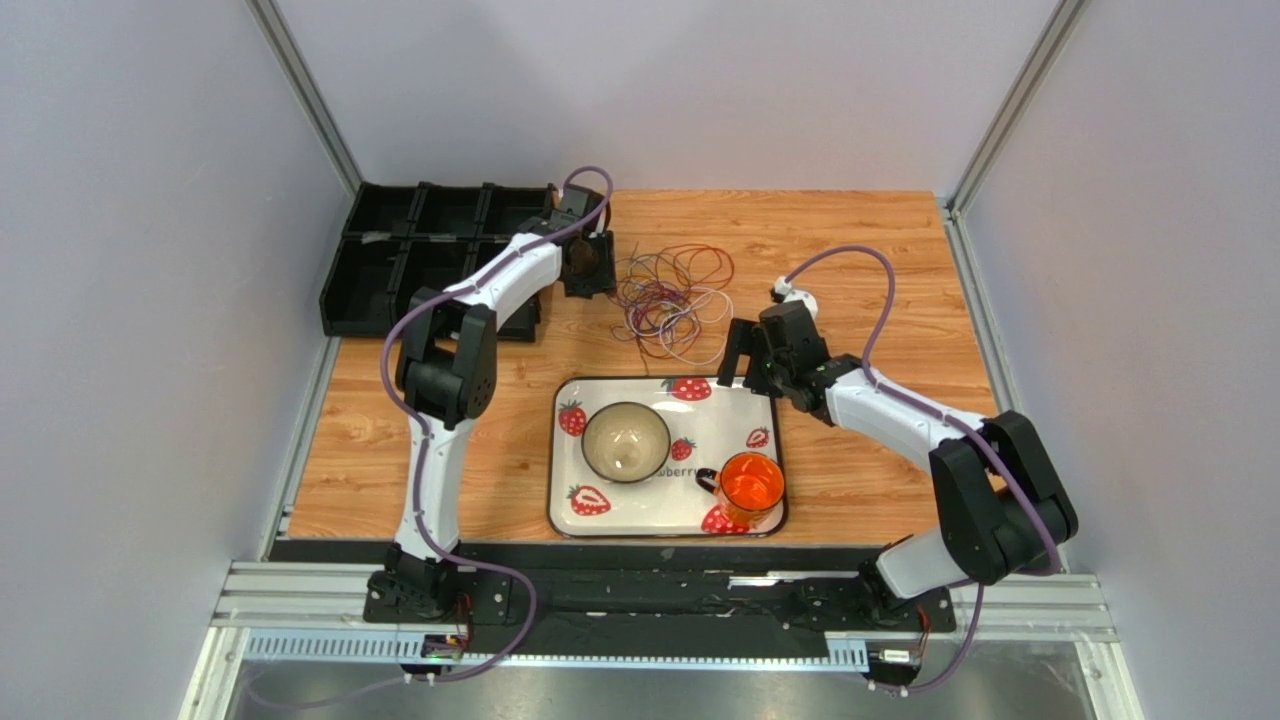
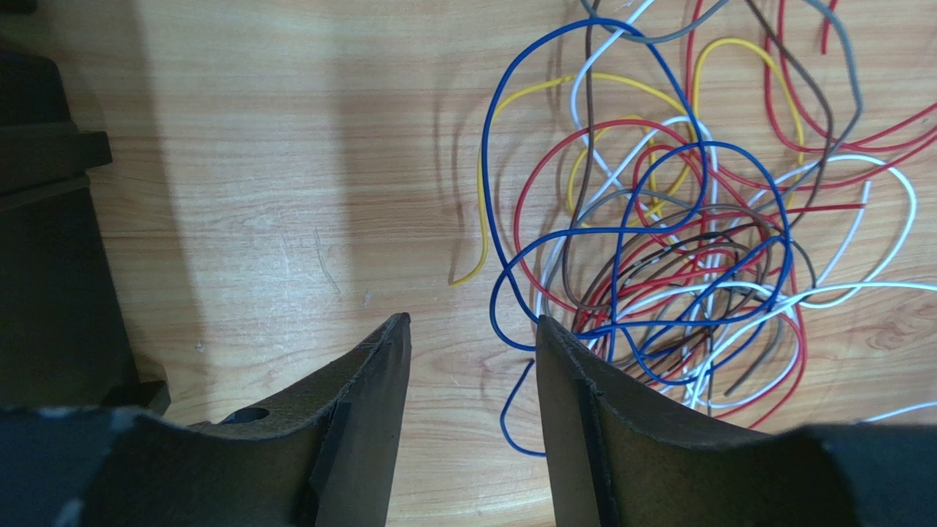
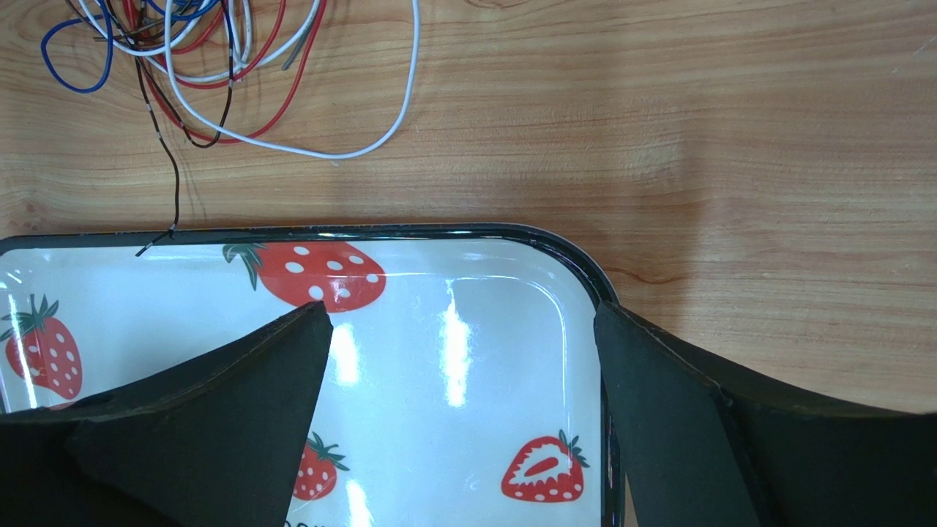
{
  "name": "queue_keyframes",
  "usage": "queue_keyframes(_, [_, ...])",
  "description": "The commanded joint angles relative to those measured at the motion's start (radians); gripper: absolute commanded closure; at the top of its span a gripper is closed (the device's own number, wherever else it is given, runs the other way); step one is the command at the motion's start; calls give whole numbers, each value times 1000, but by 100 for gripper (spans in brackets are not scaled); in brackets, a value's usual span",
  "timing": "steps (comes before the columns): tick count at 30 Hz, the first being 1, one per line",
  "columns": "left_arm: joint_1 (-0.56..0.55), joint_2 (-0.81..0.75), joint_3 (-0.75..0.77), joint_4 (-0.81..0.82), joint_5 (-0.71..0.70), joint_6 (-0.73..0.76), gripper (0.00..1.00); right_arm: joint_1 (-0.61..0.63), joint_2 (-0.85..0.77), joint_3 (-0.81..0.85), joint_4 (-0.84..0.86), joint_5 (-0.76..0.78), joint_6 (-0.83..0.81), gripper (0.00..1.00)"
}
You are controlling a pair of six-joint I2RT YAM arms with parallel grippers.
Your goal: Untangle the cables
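Observation:
The cables (image 1: 672, 293) lie in a tangled heap of red, blue, white, yellow and dark loops on the wooden table, behind the tray. The left wrist view shows the heap (image 2: 704, 220) just right of my left gripper (image 2: 473, 329), which is open and empty above bare wood; a blue loop end (image 2: 517, 412) lies between its fingers. My right gripper (image 3: 462, 318) is open and empty over the tray's far right corner. The near edge of the cables (image 3: 220, 77) shows at the top left of the right wrist view.
A white strawberry-print tray (image 1: 601, 518) holds a bowl (image 1: 627, 440) and an orange cup (image 1: 750, 486). A black compartment bin (image 1: 428, 255) stands at the back left, beside the left gripper. A dark cable end (image 3: 165, 220) reaches the tray's rim (image 3: 572, 258).

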Motion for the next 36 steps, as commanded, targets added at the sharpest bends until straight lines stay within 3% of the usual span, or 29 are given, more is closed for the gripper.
queue_keyframes(1, [-5, 18, 53, 23, -2, 3, 55, 0, -8, -2, 67, 5, -14, 5])
queue_keyframes(9, [-5, 63, 92, 40, 69, 5, 67, -1, 20, 8, 67, 0, -9, 7])
queue_keyframes(12, [-5, 66, 106, 35, 76, 3, 84, -3, 26, 11, 67, -1, -9, 7])
queue_keyframes(13, [-5, 64, 115, 24, 78, 2, 97, -1, 27, 11, 66, -3, -11, 7])
queue_keyframes(14, [-5, 54, 119, 18, 78, 0, 100, -1, 34, 13, 64, -4, -11, 7])
queue_keyframes(21, [-11, -75, 164, -20, 76, -6, 100, -1, 51, 25, 58, -7, -11, 8])
queue_keyframes(30, [-59, -216, 482, -128, 121, 54, 100, -3, 54, 30, 52, -1, -8, 8])
queue_keyframes(36, [-71, -296, 547, -129, 178, 29, 100, -1, 60, 33, 49, -1, -5, 8])
